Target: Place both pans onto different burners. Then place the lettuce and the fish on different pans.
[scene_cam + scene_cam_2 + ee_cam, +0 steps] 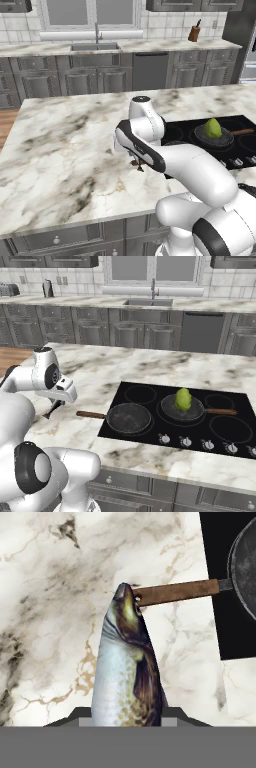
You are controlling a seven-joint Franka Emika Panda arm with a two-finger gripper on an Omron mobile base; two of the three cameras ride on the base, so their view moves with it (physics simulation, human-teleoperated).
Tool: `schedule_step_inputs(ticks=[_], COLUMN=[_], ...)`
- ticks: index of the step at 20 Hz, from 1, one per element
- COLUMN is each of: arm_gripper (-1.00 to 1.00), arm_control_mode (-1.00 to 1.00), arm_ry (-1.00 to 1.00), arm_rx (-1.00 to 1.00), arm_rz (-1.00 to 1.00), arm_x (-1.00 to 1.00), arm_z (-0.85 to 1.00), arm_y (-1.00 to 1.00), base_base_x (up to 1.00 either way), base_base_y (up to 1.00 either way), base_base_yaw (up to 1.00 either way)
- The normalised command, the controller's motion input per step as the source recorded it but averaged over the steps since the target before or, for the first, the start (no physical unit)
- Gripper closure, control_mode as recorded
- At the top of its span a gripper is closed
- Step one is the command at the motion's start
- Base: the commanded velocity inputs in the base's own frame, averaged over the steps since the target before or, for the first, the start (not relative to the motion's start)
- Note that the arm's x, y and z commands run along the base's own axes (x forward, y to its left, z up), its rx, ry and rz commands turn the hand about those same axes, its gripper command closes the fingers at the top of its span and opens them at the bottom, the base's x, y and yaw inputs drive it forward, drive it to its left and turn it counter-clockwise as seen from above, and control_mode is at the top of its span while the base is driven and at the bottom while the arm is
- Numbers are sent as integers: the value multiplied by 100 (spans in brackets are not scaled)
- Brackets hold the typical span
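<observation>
The gripper [52,412] hangs over the marble counter [65,140] to the left of the cooktop [150,393], its jaws closed partway on the fish [127,672]. In the hand view you see the fish rising from between the fingers, head pointing away, so that its lower body and tail are cut off at the bottom. In the left base view the white arm covers most of the gripper, and only a small dark shape shows below the wrist; you cannot make out the fish there. In the right base view the fingers are small and dark, and the fish is hard to tell from them.

You can count two pans. The near pan [129,418] sits empty on the cooktop's front left burner, its wooden handle reaching left past the glass edge over the counter; the hand view cuts this pan off at the right edge. The far pan [183,408] sits on the middle burner of the cooktop and carries the one lettuce [183,399]. In the left base view the arm hides the near pan entirely. Along the front edge of the cooktop you can count five knobs [185,441].
</observation>
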Motion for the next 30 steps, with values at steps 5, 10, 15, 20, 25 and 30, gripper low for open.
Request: schedule_step_inputs(ticks=[5,10,15,20,25,30], arm_gripper=[100,100,100,100,100,100], arm_control_mode=[-100,-100,-100,-100,-100,-100], arm_ry=[0,3,2,1,3,5], arm_rx=[0,0,0,0,0,0], arm_rz=[0,0,0,0,0,0], arm_x=[0,0,1,13,26,19], arm_z=[3,0,0,0,0,-4], arm_y=[-60,-51,-51,-51,-51,-51], base_base_x=[0,0,0,0,0,0], base_base_y=[0,0,0,0,0,0], base_base_yaw=[0,0,0,0,0,0])
